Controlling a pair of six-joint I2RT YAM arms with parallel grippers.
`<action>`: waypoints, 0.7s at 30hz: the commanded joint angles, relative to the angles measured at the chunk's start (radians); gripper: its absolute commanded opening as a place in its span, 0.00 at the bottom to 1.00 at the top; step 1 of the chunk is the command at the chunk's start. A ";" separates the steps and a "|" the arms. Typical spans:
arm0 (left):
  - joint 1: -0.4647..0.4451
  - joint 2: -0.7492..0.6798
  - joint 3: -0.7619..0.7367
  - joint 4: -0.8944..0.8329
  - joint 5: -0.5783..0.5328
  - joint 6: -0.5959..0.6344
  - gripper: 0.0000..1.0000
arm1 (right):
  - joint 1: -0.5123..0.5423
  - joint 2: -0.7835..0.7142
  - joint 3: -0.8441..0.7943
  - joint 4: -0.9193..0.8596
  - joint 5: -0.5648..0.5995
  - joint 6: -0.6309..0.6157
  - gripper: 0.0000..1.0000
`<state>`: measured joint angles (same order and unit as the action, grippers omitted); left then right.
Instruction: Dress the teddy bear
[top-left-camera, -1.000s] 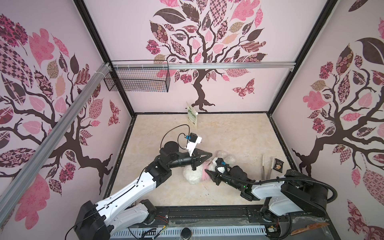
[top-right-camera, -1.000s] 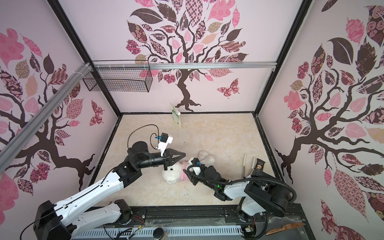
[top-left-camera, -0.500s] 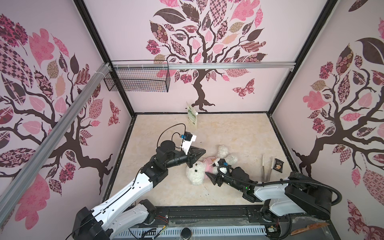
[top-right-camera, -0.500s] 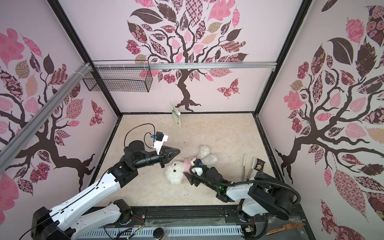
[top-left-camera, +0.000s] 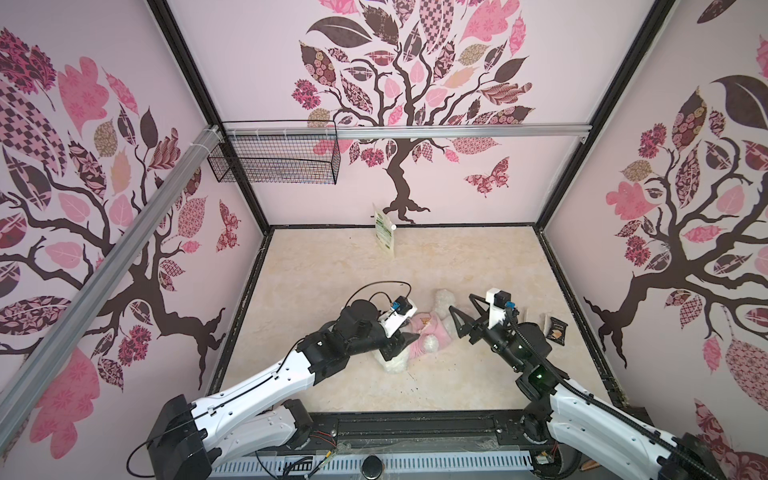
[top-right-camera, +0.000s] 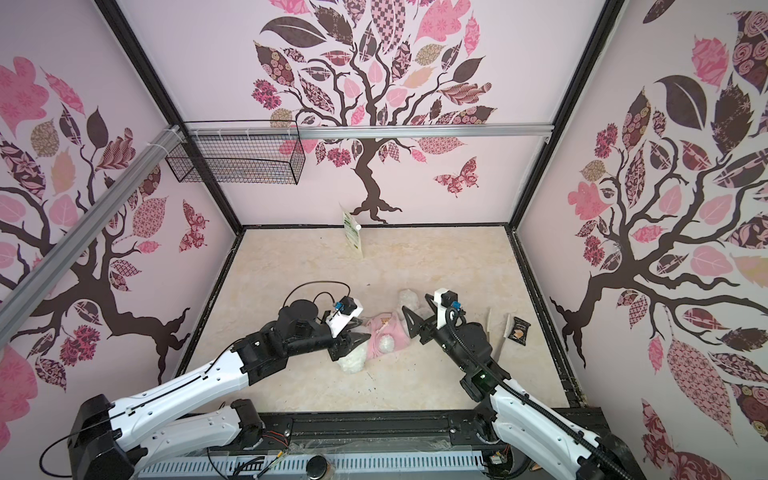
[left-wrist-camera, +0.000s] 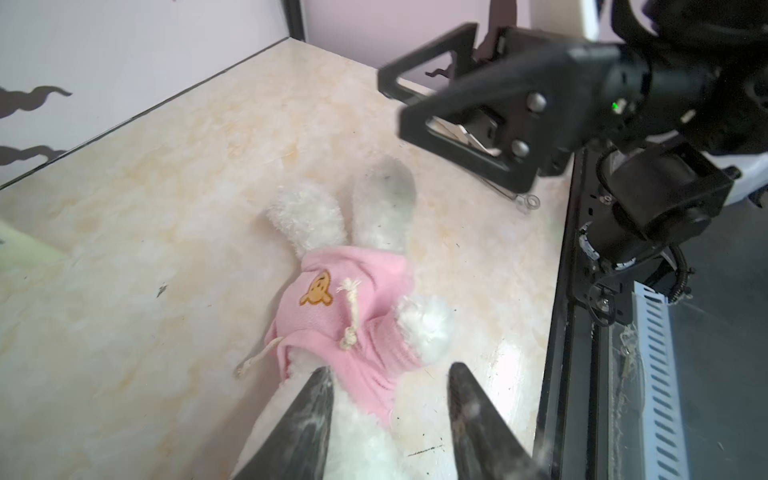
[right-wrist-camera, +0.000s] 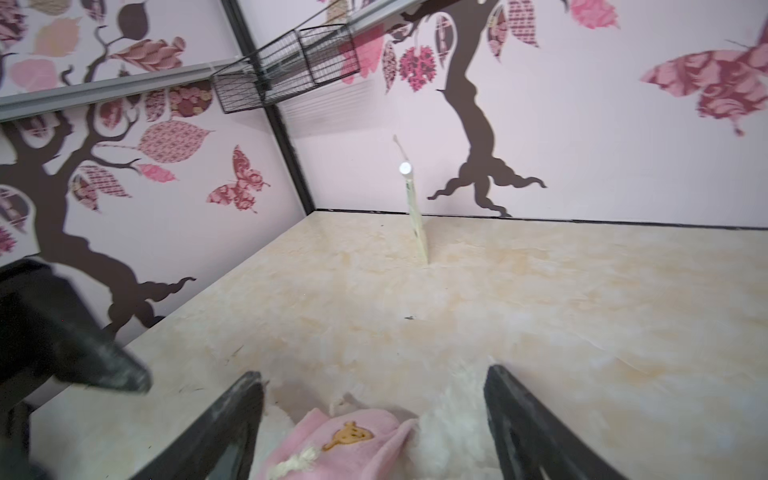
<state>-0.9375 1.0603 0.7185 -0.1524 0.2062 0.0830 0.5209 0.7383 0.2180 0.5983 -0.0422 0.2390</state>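
in both top views the teddy bear lies flat on the table in its pink top; the right gripper, earlier on it, has lifted away, spread. left wrist view: left gripper now parted over the bear's neck, clamping nothing. right wrist view: spread jaws above the bear.

Top views high, facing down – wrist views low, sharing teddy bear.

No words, numbers or brands can be read. The pink top bears only an orange bear-face patch; print on the green card is too small.
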 joint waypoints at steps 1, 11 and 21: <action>-0.072 0.069 -0.002 0.016 -0.089 0.154 0.49 | -0.089 0.007 0.041 -0.179 -0.021 0.080 0.86; -0.129 0.331 0.165 -0.035 -0.148 0.295 0.61 | -0.136 0.044 0.007 -0.179 -0.048 0.125 0.86; -0.130 0.436 0.244 -0.032 -0.160 0.308 0.56 | -0.136 0.083 -0.020 -0.143 -0.067 0.142 0.86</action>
<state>-1.0634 1.4860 0.9154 -0.1886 0.0555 0.3748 0.3874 0.8101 0.2008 0.4313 -0.0937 0.3664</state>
